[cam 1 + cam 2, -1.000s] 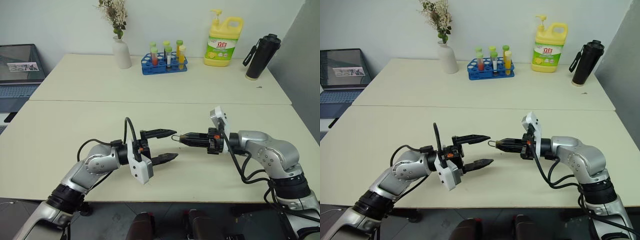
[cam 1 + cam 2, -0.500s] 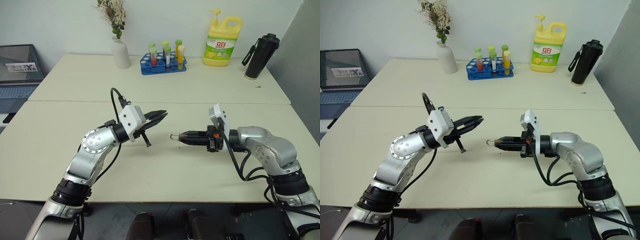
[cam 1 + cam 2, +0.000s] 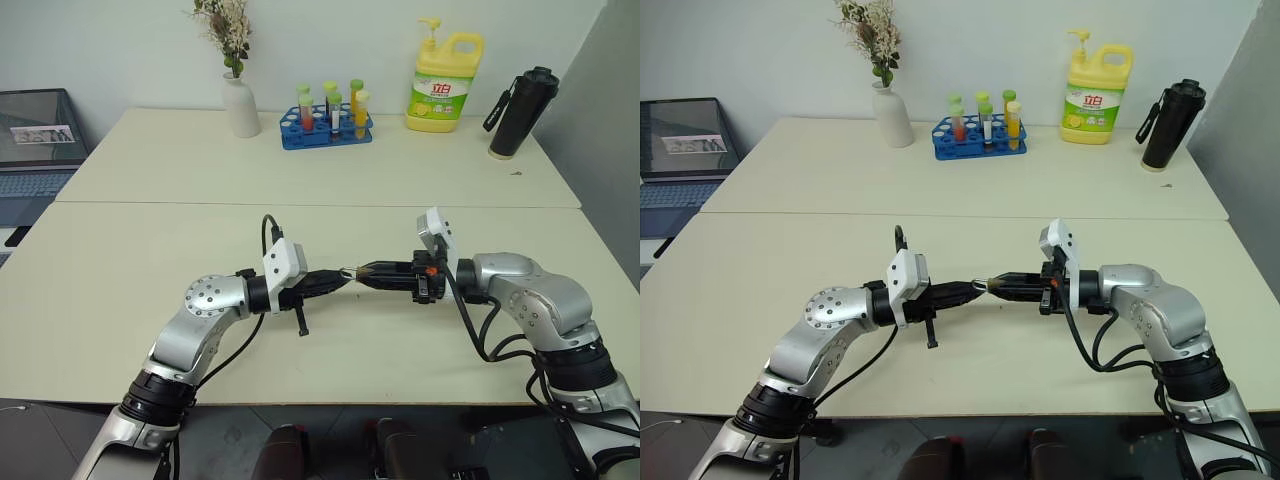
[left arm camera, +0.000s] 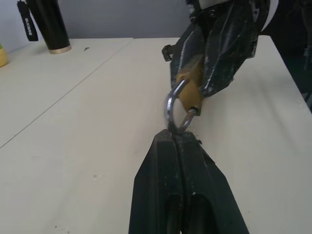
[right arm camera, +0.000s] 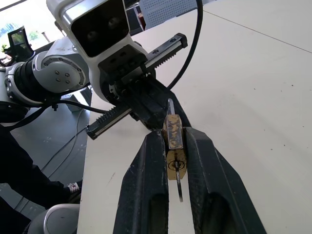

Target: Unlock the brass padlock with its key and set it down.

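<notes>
The brass padlock (image 4: 191,95) hangs above the table in the middle, its body clamped between the fingers of my right gripper (image 3: 362,270), which is shut on it. Its silvery shackle (image 4: 174,105) points toward my left gripper (image 3: 338,276). That gripper is shut, and its tips touch the bottom of the shackle loop. I cannot tell whether they pinch it. In the right wrist view, a small brass disc and a thin silvery strip (image 5: 178,187) sit behind the padlock (image 5: 173,130) between the fingers. I cannot tell if that is the key.
Along the far table edge stand a white vase (image 3: 240,105), a blue tube rack (image 3: 328,128), a yellow detergent bottle (image 3: 440,75) and a black flask (image 3: 518,112). A laptop (image 3: 35,140) sits at far left. A seam (image 3: 200,203) joins the two tables.
My left gripper went from open to shut, rolled over, and moved right and down until its tips met the padlock's shackle. The right gripper has held still with the padlock.
</notes>
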Tool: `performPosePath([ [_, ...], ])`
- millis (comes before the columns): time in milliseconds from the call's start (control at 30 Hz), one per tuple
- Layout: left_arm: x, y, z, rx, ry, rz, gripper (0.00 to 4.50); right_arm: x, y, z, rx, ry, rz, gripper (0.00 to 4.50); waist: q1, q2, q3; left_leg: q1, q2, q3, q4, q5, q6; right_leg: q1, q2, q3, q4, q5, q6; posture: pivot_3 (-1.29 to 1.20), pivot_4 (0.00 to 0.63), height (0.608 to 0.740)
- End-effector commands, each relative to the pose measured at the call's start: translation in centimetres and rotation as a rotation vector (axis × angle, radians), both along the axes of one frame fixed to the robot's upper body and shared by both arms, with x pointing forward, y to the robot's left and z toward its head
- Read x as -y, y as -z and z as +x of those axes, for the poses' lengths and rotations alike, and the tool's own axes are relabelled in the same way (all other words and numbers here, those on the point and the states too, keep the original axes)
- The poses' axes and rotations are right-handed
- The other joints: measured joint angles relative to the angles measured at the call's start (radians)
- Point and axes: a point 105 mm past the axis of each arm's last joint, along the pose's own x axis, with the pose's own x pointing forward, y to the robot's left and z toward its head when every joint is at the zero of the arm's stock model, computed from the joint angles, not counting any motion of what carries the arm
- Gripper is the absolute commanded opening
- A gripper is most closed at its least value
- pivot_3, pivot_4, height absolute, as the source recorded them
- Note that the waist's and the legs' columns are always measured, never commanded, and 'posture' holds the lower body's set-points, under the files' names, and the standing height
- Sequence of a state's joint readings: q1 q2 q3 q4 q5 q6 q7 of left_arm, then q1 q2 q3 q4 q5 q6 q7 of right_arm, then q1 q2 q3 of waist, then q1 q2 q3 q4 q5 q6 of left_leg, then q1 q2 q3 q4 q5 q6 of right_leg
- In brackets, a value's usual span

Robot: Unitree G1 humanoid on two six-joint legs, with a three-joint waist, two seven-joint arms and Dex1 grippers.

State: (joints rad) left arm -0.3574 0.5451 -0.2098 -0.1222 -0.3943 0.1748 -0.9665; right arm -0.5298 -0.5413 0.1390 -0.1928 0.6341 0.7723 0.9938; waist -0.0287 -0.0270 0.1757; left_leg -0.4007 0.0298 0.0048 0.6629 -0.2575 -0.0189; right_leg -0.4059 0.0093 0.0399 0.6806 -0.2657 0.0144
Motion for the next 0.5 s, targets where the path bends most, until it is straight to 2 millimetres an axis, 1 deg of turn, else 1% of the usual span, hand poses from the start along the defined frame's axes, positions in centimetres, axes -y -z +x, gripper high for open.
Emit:
performPosePath([
  [33, 0.3, -1.2, -0.7, 0.026, 0.025, -0.034, 0.00, 0.0, -1.3, -0.1, 0.058, -0.004, 0.025, 0.17, 0.000, 0.000, 0.000, 0.000, 0.000, 0.000, 0.000, 0.000, 0.000, 0.000, 0.000, 0.000, 0.000, 0.000, 0.000, 0.00, 0.150, 0.740],
  [367, -0.2, -2.0, -1.2, 0.030, 0.012, -0.043, 0.00, 0.1, -0.9, 0.0, 0.046, 0.002, 0.018, 0.17, 0.000, 0.000, 0.000, 0.000, 0.000, 0.000, 0.000, 0.000, 0.000, 0.000, 0.000, 0.000, 0.000, 0.000, 0.000, 0.00, 0.150, 0.740],
  [500, -0.9, -1.1, -1.1, 0.034, -0.011, 0.012, 0.00, 0.0, -0.7, 0.0, 0.041, 0.001, 0.014, 0.17, 0.000, 0.000, 0.000, 0.000, 0.000, 0.000, 0.000, 0.000, 0.000, 0.000, 0.000, 0.000, 0.000, 0.000, 0.000, 0.00, 0.150, 0.740],
])
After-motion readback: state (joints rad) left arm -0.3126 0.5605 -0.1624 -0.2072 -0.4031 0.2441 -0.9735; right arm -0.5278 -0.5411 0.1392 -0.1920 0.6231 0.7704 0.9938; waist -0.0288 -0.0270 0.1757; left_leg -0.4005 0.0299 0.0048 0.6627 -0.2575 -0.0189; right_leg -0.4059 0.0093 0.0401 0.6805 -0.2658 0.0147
